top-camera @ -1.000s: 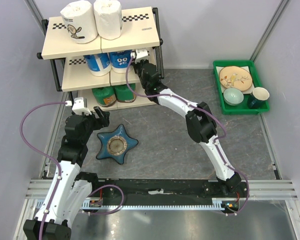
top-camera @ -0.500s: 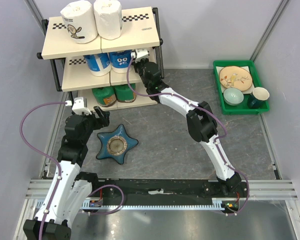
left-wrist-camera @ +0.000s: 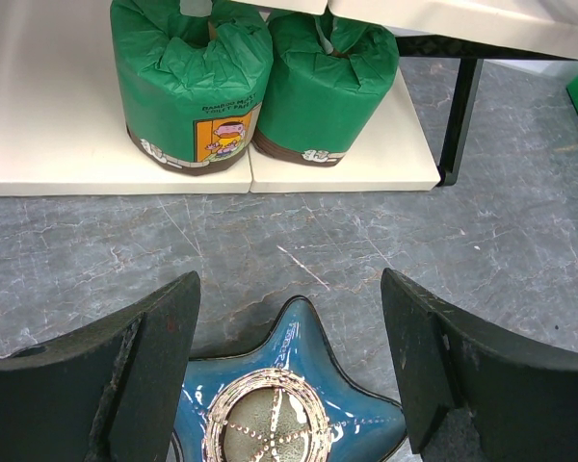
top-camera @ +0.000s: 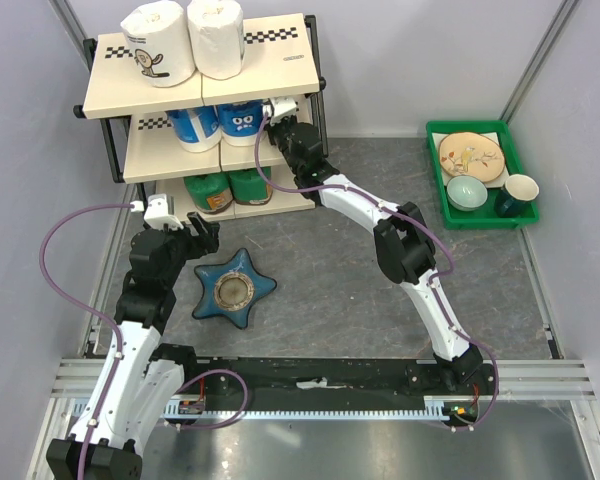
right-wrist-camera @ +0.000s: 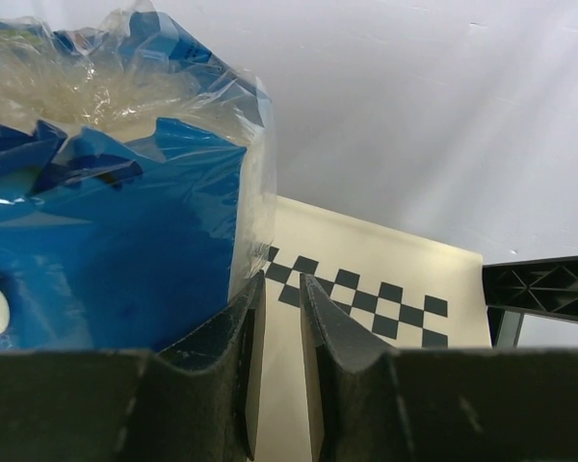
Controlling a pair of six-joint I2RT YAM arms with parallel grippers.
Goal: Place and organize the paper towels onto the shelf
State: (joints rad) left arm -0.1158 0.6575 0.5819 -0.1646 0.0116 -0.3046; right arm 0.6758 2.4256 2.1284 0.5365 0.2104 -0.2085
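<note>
The shelf (top-camera: 280, 50) stands at the back left. Two white paper towels (top-camera: 158, 45) (top-camera: 216, 38) stand on its top board, two blue ones (top-camera: 195, 127) (top-camera: 242, 120) on the middle board, and two green ones (top-camera: 208, 192) (top-camera: 248, 185) on the bottom board. My right gripper (top-camera: 269, 127) is at the middle tier. In the right wrist view it (right-wrist-camera: 281, 289) is shut with a thin gap and empty, its left finger against the right blue roll (right-wrist-camera: 106, 221). My left gripper (left-wrist-camera: 289, 356) is open and empty above the floor, facing the green rolls (left-wrist-camera: 188, 91) (left-wrist-camera: 328, 87).
A blue star-shaped dish (top-camera: 234, 289) lies on the grey table under my left gripper and also shows in the left wrist view (left-wrist-camera: 299, 385). A green tray (top-camera: 438, 198) holding a plate, a bowl and a cup stands at the back right. Grey walls close in both sides.
My right wrist has shifted slightly to the right. The left arm and the rolls have not moved.
</note>
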